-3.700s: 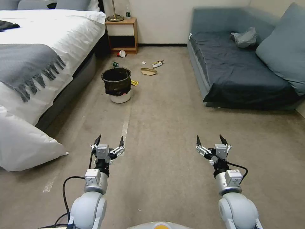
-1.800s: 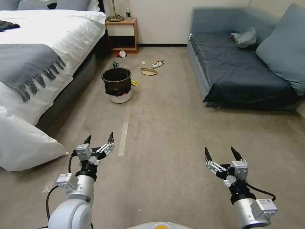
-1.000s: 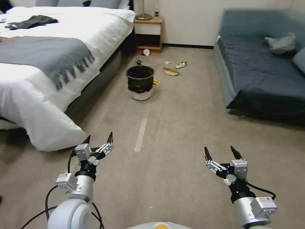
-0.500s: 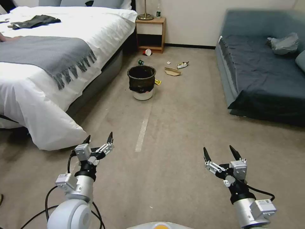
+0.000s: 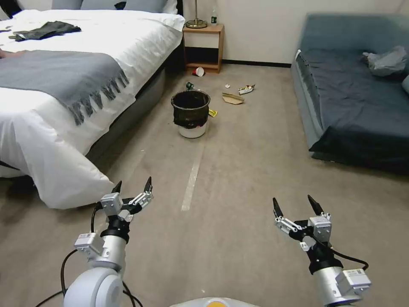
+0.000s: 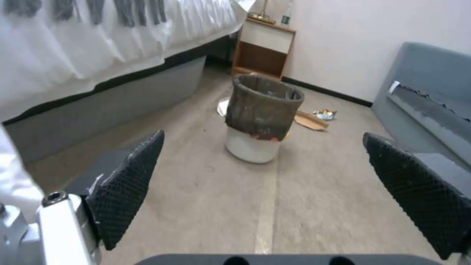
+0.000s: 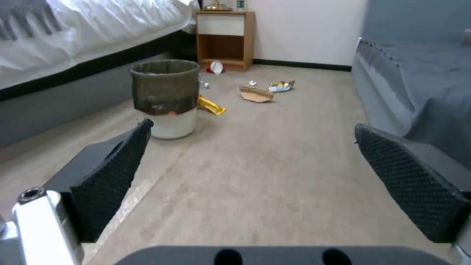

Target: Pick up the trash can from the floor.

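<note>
Head view: trash can stands well ahead of both spread-fingered tools, left and right.

Head view looks down from high; both low wrist views face forward, sharing the trash can

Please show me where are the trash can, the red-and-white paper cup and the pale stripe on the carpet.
trash can (image 5: pixel 190 111): head view, on its black liner.
red-and-white paper cup (image 5: pixel 198 71): head view, on its side.
pale stripe (image 5: pixel 191 179): head view, mid-length on the tape.
</note>
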